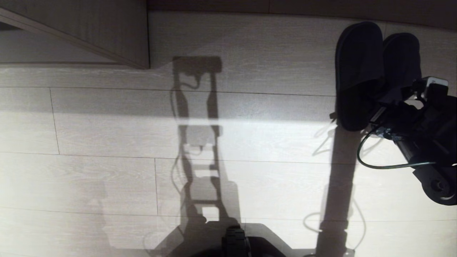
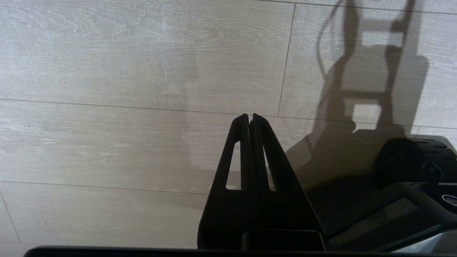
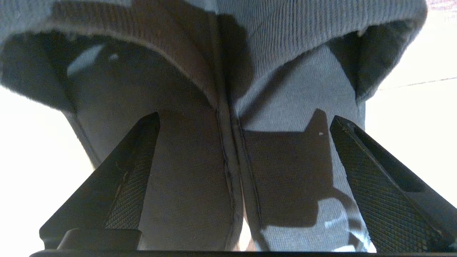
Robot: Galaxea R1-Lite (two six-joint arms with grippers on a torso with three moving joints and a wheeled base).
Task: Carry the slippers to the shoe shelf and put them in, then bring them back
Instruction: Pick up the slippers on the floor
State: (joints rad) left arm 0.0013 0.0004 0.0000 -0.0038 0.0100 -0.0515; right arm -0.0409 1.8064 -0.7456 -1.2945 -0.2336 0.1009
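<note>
The two dark grey slippers lie side by side at the far right, toes pointing away. My right gripper sits over their heel ends. In the right wrist view the right gripper stands wide open, one finger over each slipper's insole, and the touching inner edges of the pair run between them. Nothing is clamped. The shoe shelf, pale wood-grain board with a slanted panel, is at the upper left. The slippers lie on the floor. My left gripper is shut and empty above the floor.
Pale wood-grain floor planks fill most of the view, crossed by my own shadow. A black cable loops off the right arm. My base shows at the near edge.
</note>
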